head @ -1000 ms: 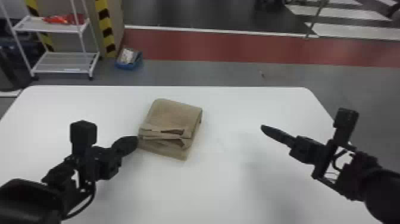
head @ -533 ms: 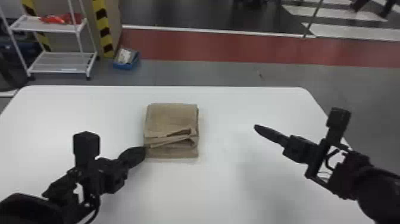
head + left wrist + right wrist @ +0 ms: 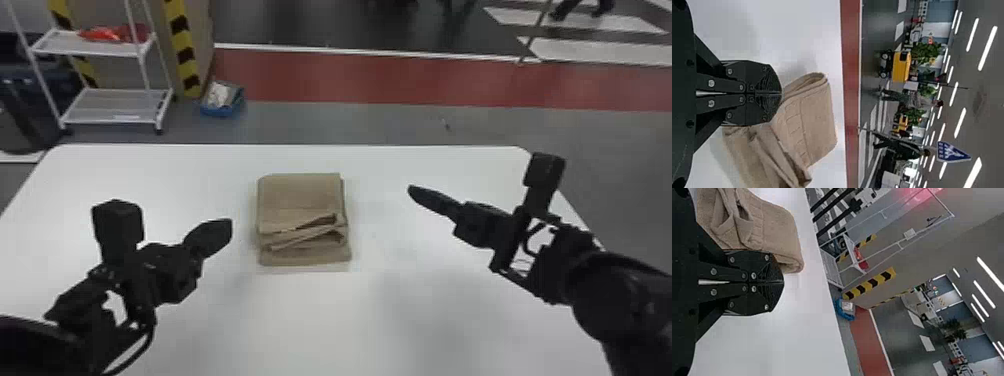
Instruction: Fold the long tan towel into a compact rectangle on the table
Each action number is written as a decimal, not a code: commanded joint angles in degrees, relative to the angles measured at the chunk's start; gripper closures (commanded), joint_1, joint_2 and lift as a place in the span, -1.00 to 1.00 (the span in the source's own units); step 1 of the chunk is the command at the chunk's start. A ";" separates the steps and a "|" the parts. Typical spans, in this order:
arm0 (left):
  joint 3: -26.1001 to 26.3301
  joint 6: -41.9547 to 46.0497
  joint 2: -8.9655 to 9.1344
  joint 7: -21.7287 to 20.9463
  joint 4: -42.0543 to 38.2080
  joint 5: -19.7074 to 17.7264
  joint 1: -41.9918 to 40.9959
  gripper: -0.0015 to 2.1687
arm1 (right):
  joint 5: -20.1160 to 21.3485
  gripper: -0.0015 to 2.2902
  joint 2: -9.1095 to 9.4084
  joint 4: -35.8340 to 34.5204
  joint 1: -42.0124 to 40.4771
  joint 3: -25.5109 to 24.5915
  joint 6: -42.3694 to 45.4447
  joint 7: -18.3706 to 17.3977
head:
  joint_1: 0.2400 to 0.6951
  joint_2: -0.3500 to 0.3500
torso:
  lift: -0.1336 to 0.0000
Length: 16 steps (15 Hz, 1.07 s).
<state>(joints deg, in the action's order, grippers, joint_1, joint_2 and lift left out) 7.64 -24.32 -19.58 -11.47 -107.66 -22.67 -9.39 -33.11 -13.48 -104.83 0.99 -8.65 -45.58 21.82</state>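
Note:
The tan towel (image 3: 300, 195) lies folded into a compact, roughly square bundle on the white table (image 3: 310, 320), with uneven creased layers along its near part. Left of it, a short gap away, my left gripper (image 3: 231, 227) hangs with nothing held. My right gripper (image 3: 411, 190) is over the table to the towel's right, farther from it. In the left wrist view the left gripper (image 3: 781, 93) has its fingertips pressed together, the towel (image 3: 813, 121) beyond them. The right wrist view has the right gripper (image 3: 783, 282) shut too, with the towel (image 3: 777, 227) beyond.
The table's far edge (image 3: 380, 145) runs behind the towel. On the floor past it stand a white wire shelf (image 3: 110, 105) and a blue bin (image 3: 222, 102), at the back left. Bare tabletop surrounds the towel.
The towel has turned to sit squarer to the table. My left gripper, earlier at its near left corner, has drawn away to the left. My right gripper has shifted slightly left.

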 commanded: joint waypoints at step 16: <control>-7.99 0.97 -1.08 -1.01 -3.00 -2.73 -4.93 0.76 | 19.05 0.44 9.62 41.11 20.37 25.35 41.23 -0.02 | 1.00 0.51 | -0.91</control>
<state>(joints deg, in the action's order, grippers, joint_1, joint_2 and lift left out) -0.44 -23.80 -20.73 -12.38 -110.95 -25.39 -13.95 -15.02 -4.22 -66.77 20.27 16.42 -6.19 21.79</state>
